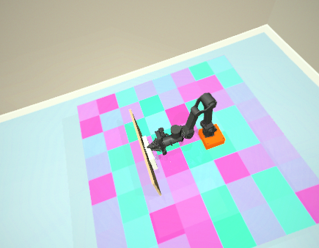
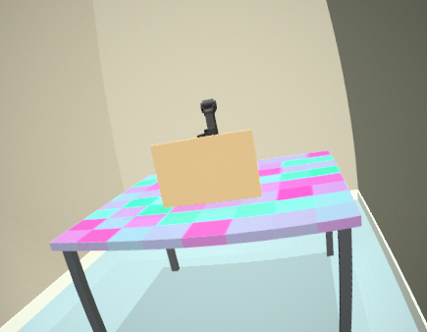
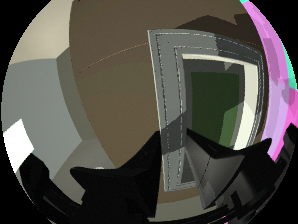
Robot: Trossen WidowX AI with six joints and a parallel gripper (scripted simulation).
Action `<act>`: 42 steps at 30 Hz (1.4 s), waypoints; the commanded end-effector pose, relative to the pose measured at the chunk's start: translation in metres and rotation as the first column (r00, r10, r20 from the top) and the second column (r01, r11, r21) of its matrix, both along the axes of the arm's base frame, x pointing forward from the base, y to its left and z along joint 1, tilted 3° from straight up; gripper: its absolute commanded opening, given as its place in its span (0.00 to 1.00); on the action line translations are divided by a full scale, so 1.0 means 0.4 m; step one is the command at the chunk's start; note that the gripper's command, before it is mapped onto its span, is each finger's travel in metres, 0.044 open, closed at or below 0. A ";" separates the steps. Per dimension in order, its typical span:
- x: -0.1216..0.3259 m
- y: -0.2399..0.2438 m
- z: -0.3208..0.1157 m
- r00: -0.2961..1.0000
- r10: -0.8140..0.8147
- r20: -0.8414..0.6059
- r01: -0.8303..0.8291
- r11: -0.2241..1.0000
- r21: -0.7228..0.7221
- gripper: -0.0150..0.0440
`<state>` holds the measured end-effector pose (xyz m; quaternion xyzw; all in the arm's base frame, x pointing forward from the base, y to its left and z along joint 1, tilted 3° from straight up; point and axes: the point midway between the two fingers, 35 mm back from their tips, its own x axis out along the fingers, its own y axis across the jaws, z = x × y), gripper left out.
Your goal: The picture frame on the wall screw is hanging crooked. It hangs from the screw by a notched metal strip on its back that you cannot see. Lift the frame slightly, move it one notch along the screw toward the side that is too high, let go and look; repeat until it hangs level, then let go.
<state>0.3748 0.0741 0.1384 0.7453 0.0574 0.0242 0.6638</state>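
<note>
The picture frame (image 1: 153, 161) (image 3: 170, 75), grey-edged with a pale inner border and a dark green picture, is against the upright board (image 1: 155, 185) (image 2: 208, 172) (image 3: 110, 95). My gripper (image 1: 147, 147) (image 3: 171, 133) is shut on the frame's border, one dark finger on each side of it, near one end of that border. In the wrist view the border runs slightly slanted, but that view is turned and curved, so I cannot tell how far from level the frame is. The exterior camera sees only the board's back. The screw and the notched strip are hidden.
The arm's orange base (image 1: 212, 139) stands on the patchwork table (image 1: 232, 166) (image 2: 208, 231), facing the board. The arm arches up from the base and down towards the board. The table also shows at the right edge of the wrist view.
</note>
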 end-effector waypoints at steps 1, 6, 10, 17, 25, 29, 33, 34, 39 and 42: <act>0.000 0.000 0.004 1.000 -0.003 0.011 0.003 1.000 0.000 0.25; 0.000 0.000 -0.001 1.000 -0.002 0.005 0.002 1.000 0.001 0.25; 0.000 0.000 -0.001 1.000 -0.001 0.003 0.001 1.000 0.001 0.25; 0.000 0.000 -0.003 1.000 -0.001 0.003 0.001 1.000 -0.005 0.25; 0.000 0.000 -0.004 1.000 0.000 0.009 0.000 0.998 -0.057 0.25; 0.000 0.001 -0.004 1.000 0.001 0.011 0.000 0.997 -0.077 0.25; 0.000 0.001 -0.005 1.000 0.002 0.013 -0.001 0.996 -0.093 0.25; 0.000 0.001 -0.005 1.000 0.002 0.014 -0.001 0.995 -0.101 0.25; 0.000 0.001 -0.005 1.000 0.003 0.016 -0.001 0.992 -0.124 0.25; 0.000 0.001 -0.005 1.000 0.004 0.018 -0.001 0.990 -0.139 0.25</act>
